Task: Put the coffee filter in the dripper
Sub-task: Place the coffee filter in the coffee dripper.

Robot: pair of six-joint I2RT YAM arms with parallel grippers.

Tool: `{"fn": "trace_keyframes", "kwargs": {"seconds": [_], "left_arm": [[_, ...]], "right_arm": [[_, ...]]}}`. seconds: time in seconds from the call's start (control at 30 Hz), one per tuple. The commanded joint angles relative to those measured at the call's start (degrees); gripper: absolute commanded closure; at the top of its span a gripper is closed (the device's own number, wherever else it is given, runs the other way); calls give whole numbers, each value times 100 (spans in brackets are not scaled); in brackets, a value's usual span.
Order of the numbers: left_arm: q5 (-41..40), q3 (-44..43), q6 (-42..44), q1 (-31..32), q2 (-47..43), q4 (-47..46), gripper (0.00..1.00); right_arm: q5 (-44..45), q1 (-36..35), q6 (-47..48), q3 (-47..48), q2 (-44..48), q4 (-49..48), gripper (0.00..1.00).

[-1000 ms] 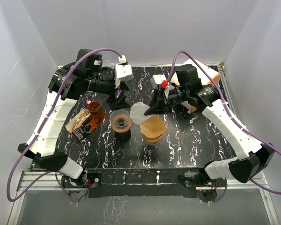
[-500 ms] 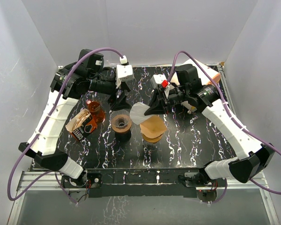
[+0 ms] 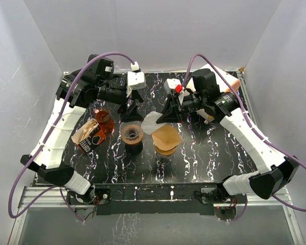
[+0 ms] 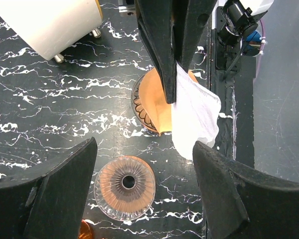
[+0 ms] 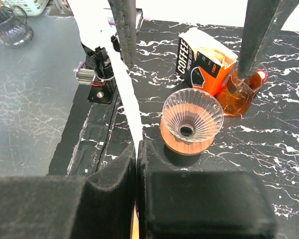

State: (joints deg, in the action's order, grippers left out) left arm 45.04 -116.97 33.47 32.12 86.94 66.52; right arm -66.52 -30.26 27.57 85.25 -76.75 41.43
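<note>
A white coffee filter [image 3: 150,122] hangs in the air, pinched at its edge by my right gripper [image 3: 168,115], which is shut on it. It dangles just right of the glass dripper [image 3: 132,133] on its wooden ring, above the table. In the right wrist view the filter [image 5: 123,74] runs up from the shut gripper [image 5: 138,144], left of the dripper [image 5: 192,121]. My left gripper [image 3: 131,110] hovers open behind the dripper. From the left wrist the dripper [image 4: 124,187] lies below the open gripper [image 4: 144,145], with the filter [image 4: 194,119] to its upper right.
A stack of brown filters in a holder [image 3: 167,139] sits right of the dripper. A coffee filter box [image 3: 89,135] and an orange glass server [image 3: 103,118] stand to its left. A white kettle-like vessel [image 3: 222,76] is at the back right. White walls enclose the table.
My right gripper has held the white filter almost still. The left arm has shifted only a little and stays open.
</note>
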Motion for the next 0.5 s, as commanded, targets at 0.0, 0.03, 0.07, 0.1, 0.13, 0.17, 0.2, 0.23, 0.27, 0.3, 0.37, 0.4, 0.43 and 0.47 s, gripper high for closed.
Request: {"fn": "trace_keyframes", "kwargs": {"seconds": [0.0, 0.03, 0.07, 0.1, 0.13, 0.17, 0.2, 0.23, 0.27, 0.3, 0.37, 0.4, 0.43, 0.47], "left_arm": [[128, 48, 143, 18, -151, 152, 24], [94, 63, 168, 15, -177, 177, 23], [67, 78, 199, 21, -211, 203, 23], [38, 102, 234, 22, -250, 236, 24], [6, 134, 271, 21, -292, 263, 24], [-40, 171, 312, 19, -336, 284, 24], [-106, 218, 337, 22, -388, 290, 24], [-189, 271, 366, 19, -446, 283, 24], [-277, 338, 389, 22, -502, 263, 24], [-397, 397, 407, 22, -557, 231, 24], [-599, 517, 450, 14, -649, 184, 24], [-682, 568, 464, 18, -678, 159, 24], [-739, 607, 466, 15, -704, 132, 24], [-770, 635, 467, 22, -704, 113, 24]], "right_arm": [[192, 22, -99, 129, 28, -328, 100], [200, 21, -107, 150, 29, -333, 100], [209, 20, -123, 173, 22, -329, 100], [197, 20, -148, 195, 22, -326, 100], [170, 20, -162, 227, 12, -328, 100], [126, 28, -172, 250, 7, -316, 100], [60, 35, -180, 269, 3, -305, 100], [-23, 42, -188, 272, 2, -303, 100], [-106, 50, -197, 272, 2, -295, 100], [-183, 61, -206, 265, 2, -294, 100], [-310, 77, -225, 255, 7, -293, 100], [-356, 81, -239, 255, 10, -301, 100], [-394, 90, -250, 255, 15, -310, 100], [-429, 98, -260, 255, 12, -316, 100]]}}
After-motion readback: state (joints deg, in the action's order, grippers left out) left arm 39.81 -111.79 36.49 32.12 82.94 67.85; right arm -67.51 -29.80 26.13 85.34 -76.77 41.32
